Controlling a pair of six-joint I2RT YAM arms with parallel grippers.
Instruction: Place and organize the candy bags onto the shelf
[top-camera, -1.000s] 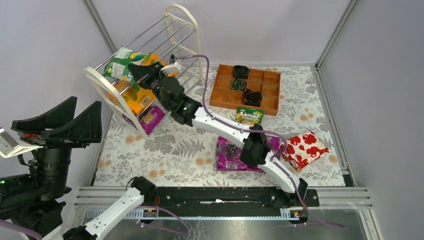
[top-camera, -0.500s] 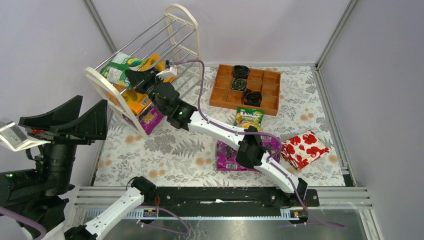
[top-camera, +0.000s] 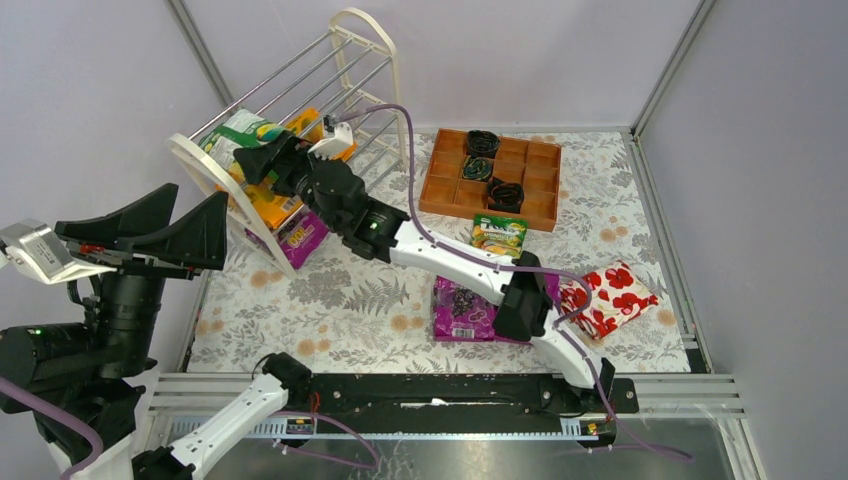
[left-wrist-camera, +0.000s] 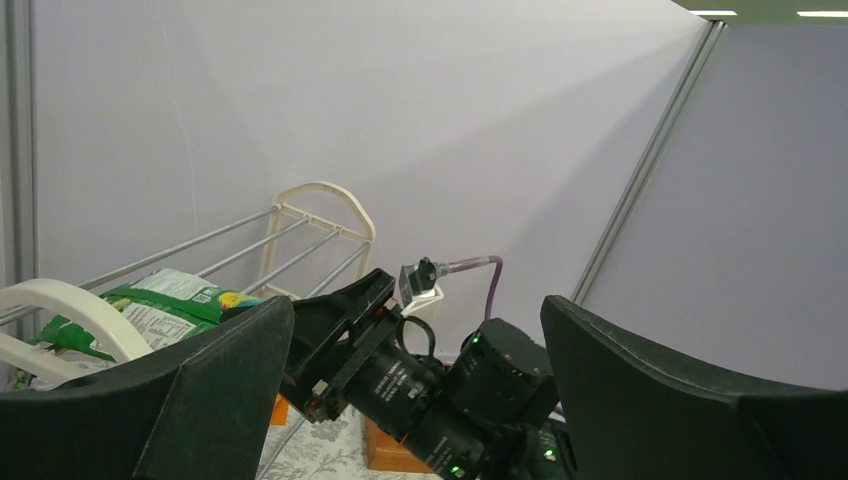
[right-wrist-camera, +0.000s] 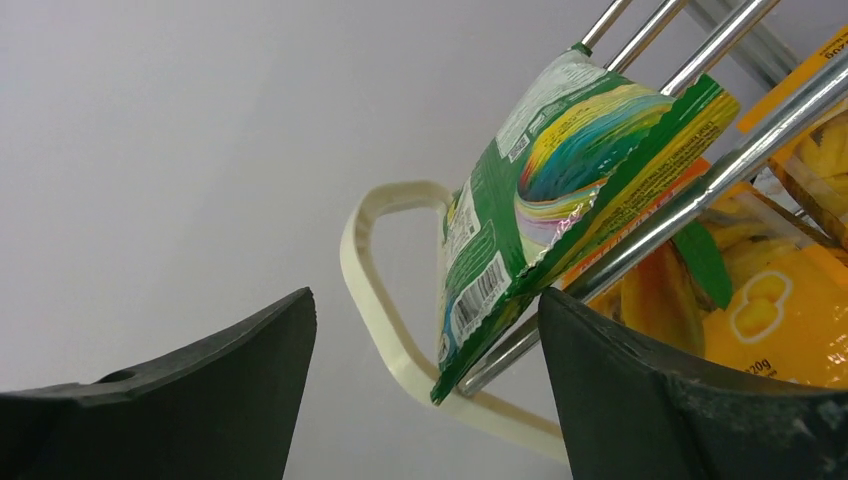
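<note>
Reaching to top tier of shelf (right-wrist-camera: 360, 280), right fingers (right-wrist-camera: 230, 370) spread apart, gripping nothing; green candy bag (right-wrist-camera: 530, 200) lying tilted on upper rods just ahead of them; orange bag (top-camera: 268, 205) on tier below; left fingers (left-wrist-camera: 200, 400) raised left of counter (top-camera: 340, 290), spread wide, empty; purple bag (top-camera: 460, 310) and second green bag (top-camera: 499, 234) lying on counter.

Green candy bag (top-camera: 234, 132), orange candy bag (top-camera: 270, 205), purple candy bag (top-camera: 460, 310), cream-white shelf (right-wrist-camera: 357, 262), red-and-white floral package (top-camera: 612, 295), orange-brown tray (top-camera: 543, 185).
</note>
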